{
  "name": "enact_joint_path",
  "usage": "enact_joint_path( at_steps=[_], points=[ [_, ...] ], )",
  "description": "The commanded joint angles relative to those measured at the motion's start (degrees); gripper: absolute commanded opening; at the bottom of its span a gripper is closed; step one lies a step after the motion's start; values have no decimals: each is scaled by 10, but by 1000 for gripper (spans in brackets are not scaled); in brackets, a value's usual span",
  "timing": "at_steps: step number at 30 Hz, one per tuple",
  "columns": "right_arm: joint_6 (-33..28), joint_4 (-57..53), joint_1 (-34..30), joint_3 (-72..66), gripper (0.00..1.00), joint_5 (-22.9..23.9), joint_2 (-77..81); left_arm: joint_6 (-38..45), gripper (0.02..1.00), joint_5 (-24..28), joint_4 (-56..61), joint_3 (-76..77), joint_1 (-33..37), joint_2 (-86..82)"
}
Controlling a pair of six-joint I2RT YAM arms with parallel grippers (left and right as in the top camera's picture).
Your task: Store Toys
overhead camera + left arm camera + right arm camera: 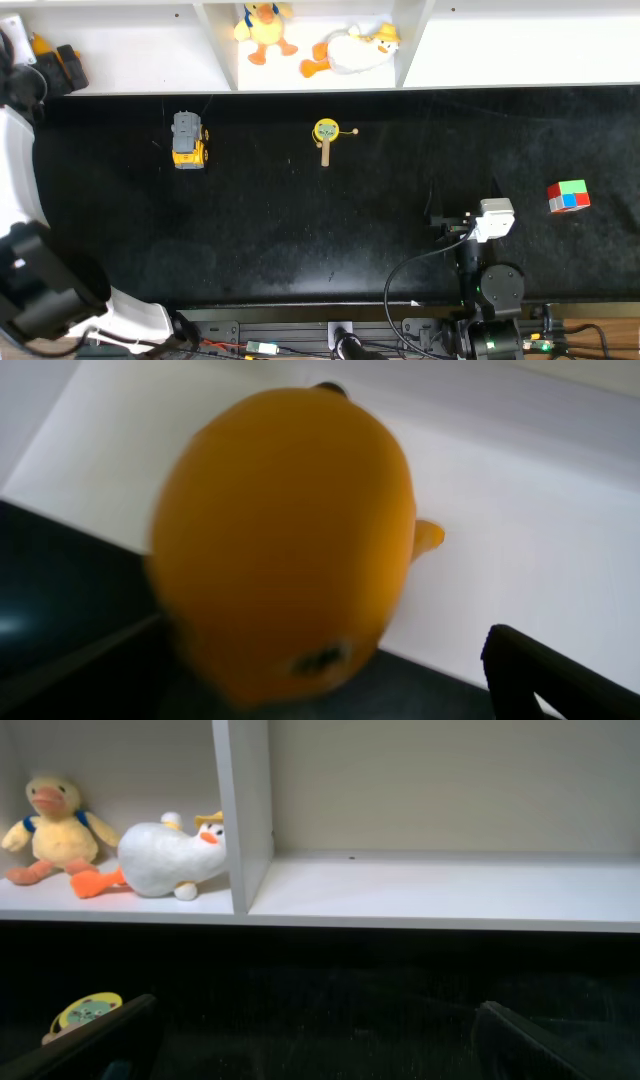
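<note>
Two grippers: left gripper is hanging at the upper-left shelf beside an orange toy, open and holding nothing; right gripper is sitting lower right, jaws apart.

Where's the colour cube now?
The cube sits far right on the mat in the top view, right of the right arm, short of the shelf.

Even overhead light, no hard shadows. White shelf bright, near washed out. Black table dark, with a faint dull sheen. Left wrist view: orange toy very close, blurred. Right wrist view dimmer, shelf bays grey.
</note>
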Motion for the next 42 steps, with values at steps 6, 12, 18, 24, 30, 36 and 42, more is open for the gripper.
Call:
enact_joint_path(
  at_steps=[6, 12, 18, 24, 30, 36, 42],
  points=[
    [0, 2, 3, -8, 993, -4, 0, -2, 998, -31, -22, -96, -14, -129],
    [0, 2, 3, -8, 996, -4, 0, -57, 998, -16, 25, -282, -43, -262],
    [0, 2, 3, -8, 996, -4, 0, -100, 998, -20, 19, -402, -146, -354],
    [0, 2, 3, -8, 996, -4, 0, -126, 998, -59, 28, -428, -241, -350],
    [0, 2, 3, -8, 996, -4, 0, -126, 1000, -53, 69, -428, -256, -296],
    [0, 2, 3, -8, 993, -4, 0, -126, 998, -44, 127, -428, -256, -228],
    [0, 2, 3, -8, 993, -4, 0, -126, 980, -42, 138, -428, -257, -183]
  ],
)
